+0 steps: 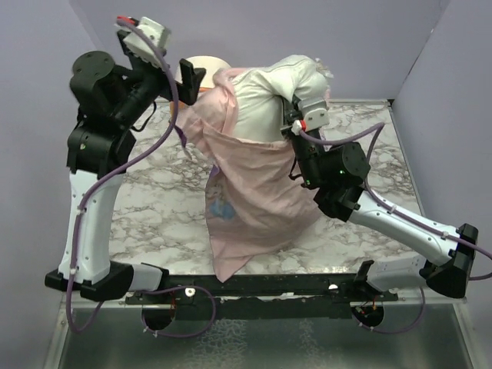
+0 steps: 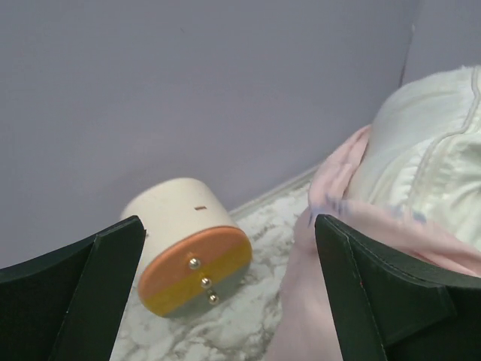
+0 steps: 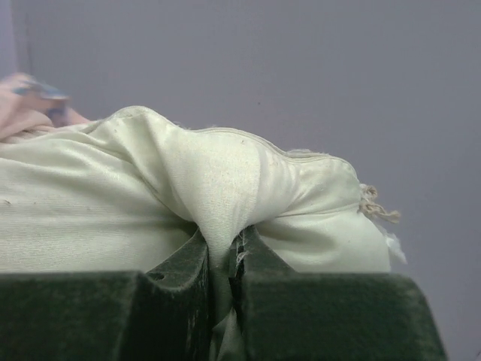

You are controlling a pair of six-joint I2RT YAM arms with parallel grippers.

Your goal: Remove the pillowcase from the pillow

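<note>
Over by the back wall there's a little round drawer unit [image 2: 188, 252] sitting on the white marble-look tabletop [image 1: 150, 211]. It has a cream body and an orange-and-yellow face with three small metal knobs in a row. Plain lilac-grey walls [image 1: 323, 38] box in the back and sides.
</note>
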